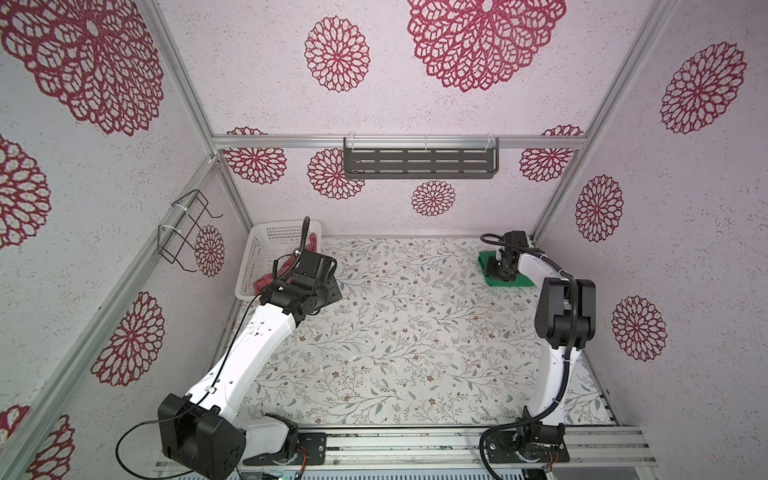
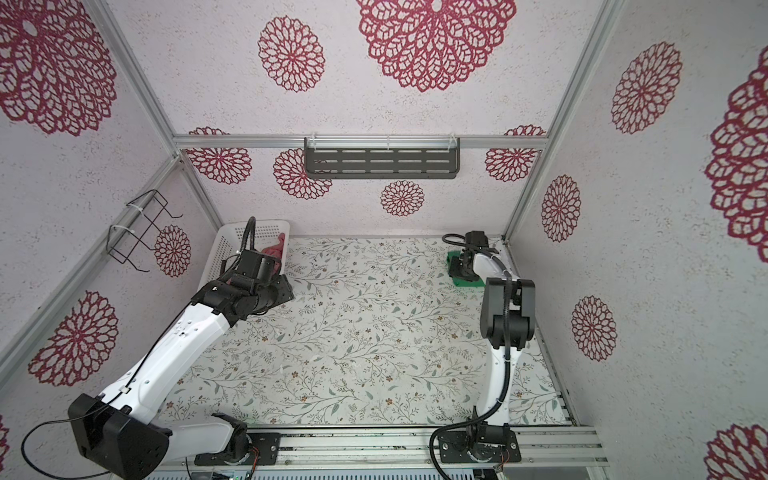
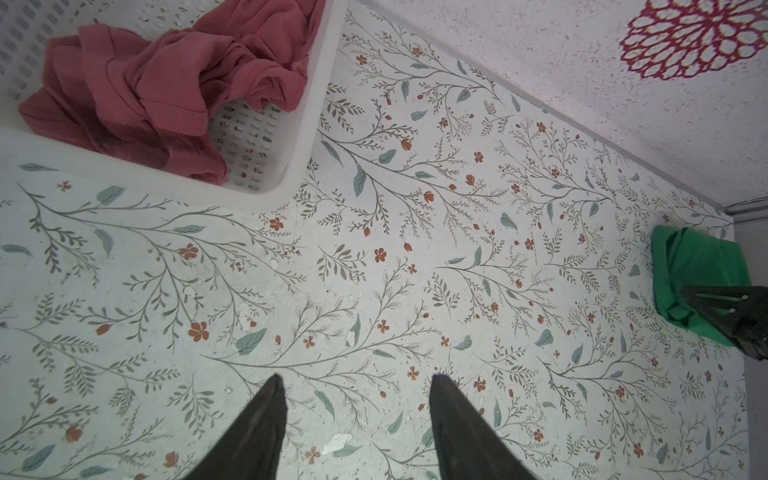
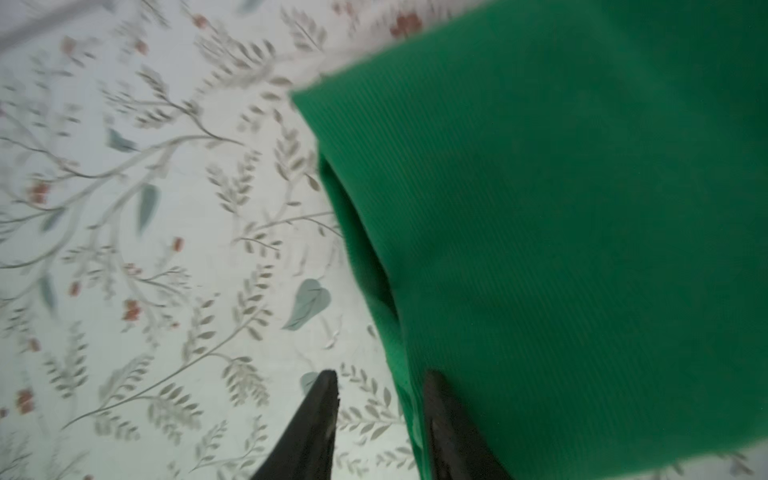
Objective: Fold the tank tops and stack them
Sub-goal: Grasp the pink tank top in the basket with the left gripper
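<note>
Left wrist shows you pink top (image 3: 158, 91) crumpled in basket (image 3: 316, 124), upper left; right wrist only folded green top (image 4: 561, 249). Left gripper (image 3: 357, 380), right gripper (image 4: 381, 376) released.

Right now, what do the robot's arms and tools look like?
The left arm and right arm have white shells with boxy black joint housings. A ribbed black hose runs along the right arm; a thin black cable loops off the left. The left tool and right tool each end in two slim, pointed black fingers.
</note>
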Controlling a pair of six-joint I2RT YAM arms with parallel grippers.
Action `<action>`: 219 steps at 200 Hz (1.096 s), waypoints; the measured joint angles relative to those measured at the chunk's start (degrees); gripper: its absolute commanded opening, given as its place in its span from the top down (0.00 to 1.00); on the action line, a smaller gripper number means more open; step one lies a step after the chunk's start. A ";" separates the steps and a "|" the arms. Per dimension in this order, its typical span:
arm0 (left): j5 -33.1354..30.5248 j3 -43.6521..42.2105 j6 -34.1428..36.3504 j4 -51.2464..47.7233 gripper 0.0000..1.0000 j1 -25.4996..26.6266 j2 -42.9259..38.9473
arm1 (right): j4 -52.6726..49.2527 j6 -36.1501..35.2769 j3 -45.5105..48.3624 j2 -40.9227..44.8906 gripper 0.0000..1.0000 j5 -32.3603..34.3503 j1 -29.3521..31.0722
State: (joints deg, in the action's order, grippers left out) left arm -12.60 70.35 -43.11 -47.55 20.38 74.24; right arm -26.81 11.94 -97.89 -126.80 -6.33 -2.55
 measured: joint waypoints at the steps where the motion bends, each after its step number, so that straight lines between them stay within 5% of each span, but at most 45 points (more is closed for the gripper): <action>1: 0.00 -0.07 0.00 -0.02 0.40 -0.02 -0.11 | -0.02 0.04 -0.09 -0.20 0.62 0.00 -0.04; 66: 0.02 -0.74 0.35 -0.15 0.39 -1.49 -2.25 | -1.31 6.14 -15.04 -9.77 0.58 3.04 -1.36; 109: 0.00 5.07 4.98 -1.64 0.35 -6.88 2.16 | -0.90 6.34 -15.63 -8.72 0.35 -0.46 -1.75; 136: -0.31 13.68 9.22 -2.34 0.33 -14.32 12.13 | -0.20 4.66 -8.20 0.48 0.19 -2.54 -0.87; 204: -0.42 26.73 13.55 -2.86 0.33 -26.16 38.10 | 9.38 4.00 21.99 35.36 0.17 -4.57 5.25; 219: -0.07 28.74 13.92 -2.67 0.42 -27.17 42.56 | 9.94 4.81 28.50 38.93 0.17 -5.05 6.75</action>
State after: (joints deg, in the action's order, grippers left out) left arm -12.67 99.09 -29.19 -50.22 -6.79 116.79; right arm -16.86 16.75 -69.38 -87.88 -11.38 4.21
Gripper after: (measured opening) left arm 0.634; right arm 0.834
